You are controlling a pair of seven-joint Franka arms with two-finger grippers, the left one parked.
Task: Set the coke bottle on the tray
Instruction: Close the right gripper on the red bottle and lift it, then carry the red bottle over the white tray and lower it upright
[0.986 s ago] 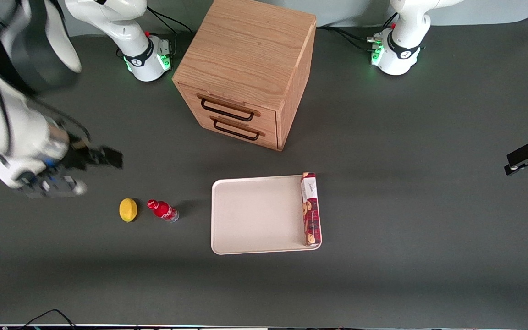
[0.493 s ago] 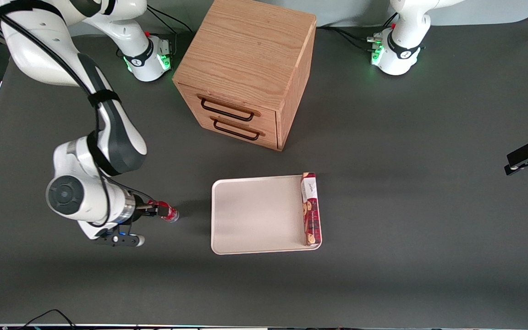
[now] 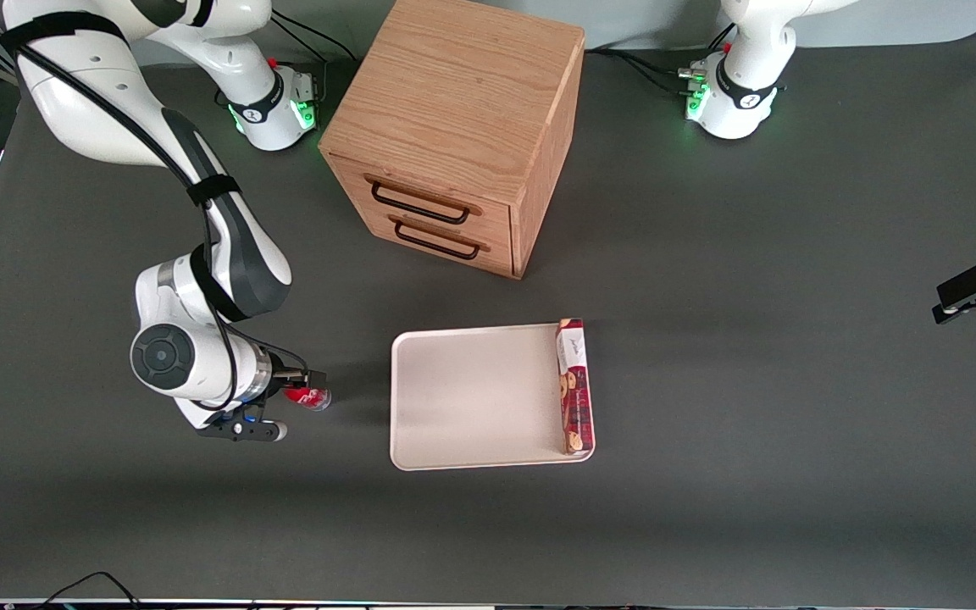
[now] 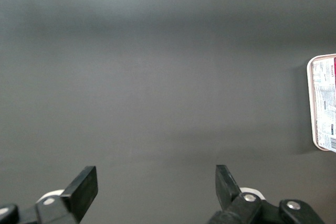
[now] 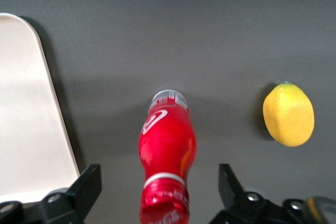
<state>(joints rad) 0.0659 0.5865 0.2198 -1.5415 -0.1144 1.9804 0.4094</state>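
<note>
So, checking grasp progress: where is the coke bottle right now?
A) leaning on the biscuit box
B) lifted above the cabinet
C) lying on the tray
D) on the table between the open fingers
D: the coke bottle lies on the table between the end effector's spread fingers, off the tray.

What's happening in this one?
The right arm's end effector is over the coke bottle, its open fingers on either side of the bottle without gripping it. The bottle lies on its side on the table, between the lemon and the tray. A red biscuit box lies on the tray, along the edge toward the parked arm's end.
</note>
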